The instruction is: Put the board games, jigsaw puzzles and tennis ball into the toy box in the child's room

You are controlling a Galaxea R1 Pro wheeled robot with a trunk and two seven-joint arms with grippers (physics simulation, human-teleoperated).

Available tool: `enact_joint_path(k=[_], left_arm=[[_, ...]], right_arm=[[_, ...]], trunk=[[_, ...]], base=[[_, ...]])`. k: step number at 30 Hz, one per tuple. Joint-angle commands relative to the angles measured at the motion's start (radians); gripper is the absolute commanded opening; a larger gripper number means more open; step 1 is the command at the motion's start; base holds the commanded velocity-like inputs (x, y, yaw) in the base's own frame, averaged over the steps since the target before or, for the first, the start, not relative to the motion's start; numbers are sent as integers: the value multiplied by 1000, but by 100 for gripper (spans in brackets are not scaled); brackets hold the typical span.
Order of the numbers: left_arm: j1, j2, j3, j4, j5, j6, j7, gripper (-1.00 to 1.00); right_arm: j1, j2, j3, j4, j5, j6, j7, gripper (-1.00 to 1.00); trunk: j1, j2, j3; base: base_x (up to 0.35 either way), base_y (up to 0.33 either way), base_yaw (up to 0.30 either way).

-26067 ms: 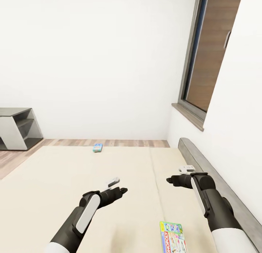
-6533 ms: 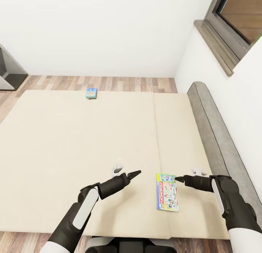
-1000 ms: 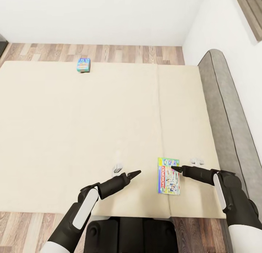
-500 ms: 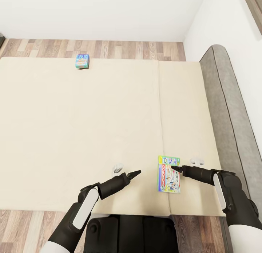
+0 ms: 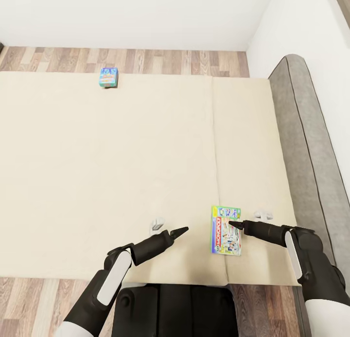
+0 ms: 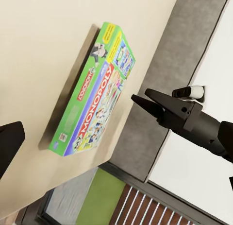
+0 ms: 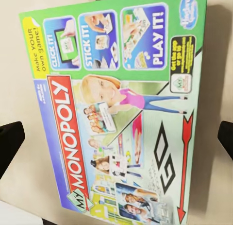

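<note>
Right fingers (image 5: 236, 225), spread wide, hover over the Monopoly box (image 5: 225, 231) on the bed (image 5: 121, 157).

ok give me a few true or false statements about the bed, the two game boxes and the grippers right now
1. The green Monopoly board game box lies flat on the beige bed. True.
2. The right gripper is clamped on that box. False: in the right wrist view its fingertips sit wide apart, over the box, gripping nothing.
3. The small blue board game box lies near the bed's far edge. True.
4. The left gripper holds the blue box. False: it hovers empty over the bed near the Monopoly box.
5. The two boxes touch. False: they lie far apart.
</note>
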Motion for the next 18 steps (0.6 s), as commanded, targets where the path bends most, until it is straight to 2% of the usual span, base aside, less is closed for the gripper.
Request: enact_joint_path(k=[1,18], left_arm=[[0,0,1,0,5,7,0,100],[0,0,0,0,5,7,0,100]], right_arm=[[0,0,-2,-1,1,6,4,100],[0,1,-1,-1,1,-1,4,100]], trunk=[[0,-1,-1],[0,-1,-4]], base=[[0,0,0],[0,0,0]])
